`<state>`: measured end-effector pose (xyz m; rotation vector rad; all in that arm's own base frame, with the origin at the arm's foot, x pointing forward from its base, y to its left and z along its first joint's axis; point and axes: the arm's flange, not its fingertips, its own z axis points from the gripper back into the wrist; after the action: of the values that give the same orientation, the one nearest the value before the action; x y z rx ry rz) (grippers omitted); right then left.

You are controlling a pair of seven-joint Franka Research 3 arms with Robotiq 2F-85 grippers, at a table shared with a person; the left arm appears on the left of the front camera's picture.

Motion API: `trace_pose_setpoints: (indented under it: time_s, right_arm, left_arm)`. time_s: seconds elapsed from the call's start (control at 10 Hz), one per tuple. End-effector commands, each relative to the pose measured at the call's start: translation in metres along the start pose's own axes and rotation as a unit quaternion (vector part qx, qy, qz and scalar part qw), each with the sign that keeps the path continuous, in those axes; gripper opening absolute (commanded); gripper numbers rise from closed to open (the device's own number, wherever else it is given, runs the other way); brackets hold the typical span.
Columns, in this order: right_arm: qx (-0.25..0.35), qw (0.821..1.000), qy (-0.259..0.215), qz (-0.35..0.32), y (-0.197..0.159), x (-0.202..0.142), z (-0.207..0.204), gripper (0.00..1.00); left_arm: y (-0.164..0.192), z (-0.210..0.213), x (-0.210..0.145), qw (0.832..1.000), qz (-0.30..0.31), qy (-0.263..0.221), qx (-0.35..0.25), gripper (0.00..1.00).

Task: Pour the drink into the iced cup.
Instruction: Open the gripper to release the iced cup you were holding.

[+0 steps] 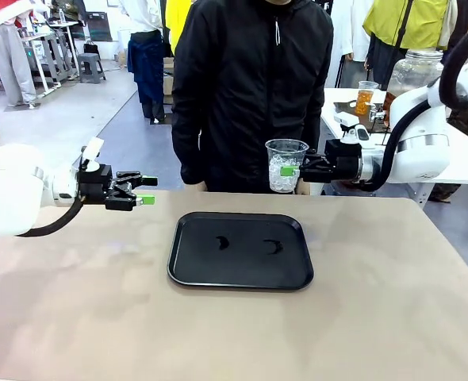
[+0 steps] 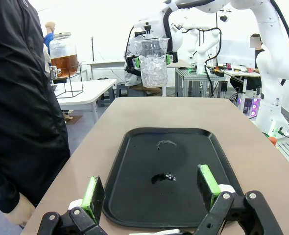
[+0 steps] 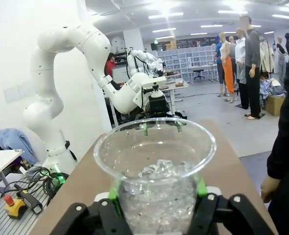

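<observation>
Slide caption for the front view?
Right gripper, jaws shut on ice-filled clear cup, beyond black tray; left gripper open.

Spread fingers point(image 2: 92, 198) over black tray point(image 2: 134, 161) (iced cup point(image 2: 153, 61) beyond)

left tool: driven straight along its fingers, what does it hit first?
Probably the iced cup held by the right tool, roughly in line with the left tool. The black tray sits below that path. Height match is unclear.

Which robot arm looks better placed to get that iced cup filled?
Right: the right gripper holds the iced cup upright, on the side of the dispenser jar; the left gripper hangs open, empty.
</observation>
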<state>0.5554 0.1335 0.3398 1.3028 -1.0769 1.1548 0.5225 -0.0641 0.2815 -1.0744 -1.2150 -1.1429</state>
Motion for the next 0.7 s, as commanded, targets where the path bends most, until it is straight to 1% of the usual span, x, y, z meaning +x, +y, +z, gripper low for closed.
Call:
trace_pose_setpoints:
  time_s: [0.0,0.6]
  right_arm:
    - [0.001,1.0,-0.001,0.012,0.0017,0.0038,0.0005,0.67]
    - [0.001,1.0,-0.001,0.012,0.0017,0.0038,0.0005,0.67]
  left_arm:
    - [0.001,-0.0007,0.0027,1.0,0.004,0.002,0.002,1.0]
    - [0.001,-0.0007,0.0027,1.0,0.004,0.002,0.002,1.0]
